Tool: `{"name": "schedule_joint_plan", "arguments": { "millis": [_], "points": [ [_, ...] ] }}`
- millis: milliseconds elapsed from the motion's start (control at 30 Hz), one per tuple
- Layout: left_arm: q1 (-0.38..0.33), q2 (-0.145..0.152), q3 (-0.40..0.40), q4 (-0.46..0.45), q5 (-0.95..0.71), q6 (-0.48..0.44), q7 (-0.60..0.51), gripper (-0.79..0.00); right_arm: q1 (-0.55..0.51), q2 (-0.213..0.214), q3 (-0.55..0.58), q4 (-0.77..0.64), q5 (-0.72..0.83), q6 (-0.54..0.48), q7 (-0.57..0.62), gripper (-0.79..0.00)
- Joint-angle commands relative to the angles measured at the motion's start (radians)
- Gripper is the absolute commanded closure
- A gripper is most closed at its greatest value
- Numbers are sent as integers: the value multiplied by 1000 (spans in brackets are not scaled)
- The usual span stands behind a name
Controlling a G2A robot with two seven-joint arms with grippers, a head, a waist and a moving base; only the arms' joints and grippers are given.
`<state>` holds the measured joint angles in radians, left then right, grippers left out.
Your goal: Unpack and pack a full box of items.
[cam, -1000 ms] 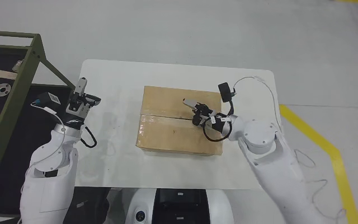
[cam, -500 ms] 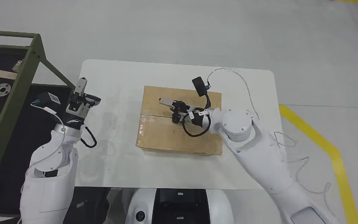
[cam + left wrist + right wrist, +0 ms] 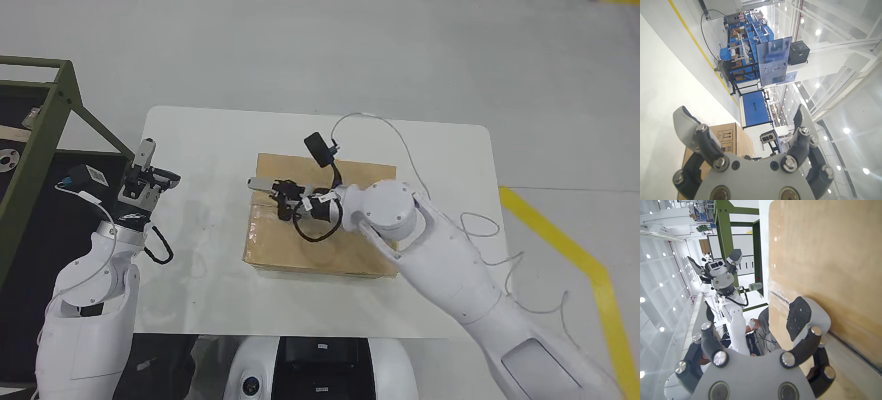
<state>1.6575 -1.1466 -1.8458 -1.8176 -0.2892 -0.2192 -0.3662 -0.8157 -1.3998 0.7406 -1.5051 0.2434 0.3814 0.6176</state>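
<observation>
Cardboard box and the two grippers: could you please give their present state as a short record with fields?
Box: cardboard box, closed, on the white table
Seam: taped seam across the box's top, tape in place
Right gripper: open, empty, over the box's top near the seam's end
Left gripper: open, empty, at the table's edge, apart from the box

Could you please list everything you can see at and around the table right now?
box: one, brown, closed and taped, mid-table
table: one, white, under the box
rack: one, green, left of the table
floor line: one, yellow, right of the table
screen: one, bluish, lit, in the room behind
left gripper: one, grey, open, at the table's left edge
right gripper: one, grey, open, over the box top's left end by the seam
</observation>
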Motion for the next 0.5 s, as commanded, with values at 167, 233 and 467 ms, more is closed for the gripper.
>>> {"name": "schedule_joint_plan", "arguments": {
  "millis": [167, 233, 467],
  "points": [
    [0, 0, 0, 0, 0, 0, 0, -785, 26, -17, -2, 52, 23, -13, -21, -785],
    [0, 0, 0, 0, 0, 0, 0, -785, 16, -14, 15, 49, 23, -13, -22, -785],
    [0, 0, 0, 0, 0, 0, 0, -785, -90, 27, 142, -49, -6, -29, -8, -785]
  ]
}}
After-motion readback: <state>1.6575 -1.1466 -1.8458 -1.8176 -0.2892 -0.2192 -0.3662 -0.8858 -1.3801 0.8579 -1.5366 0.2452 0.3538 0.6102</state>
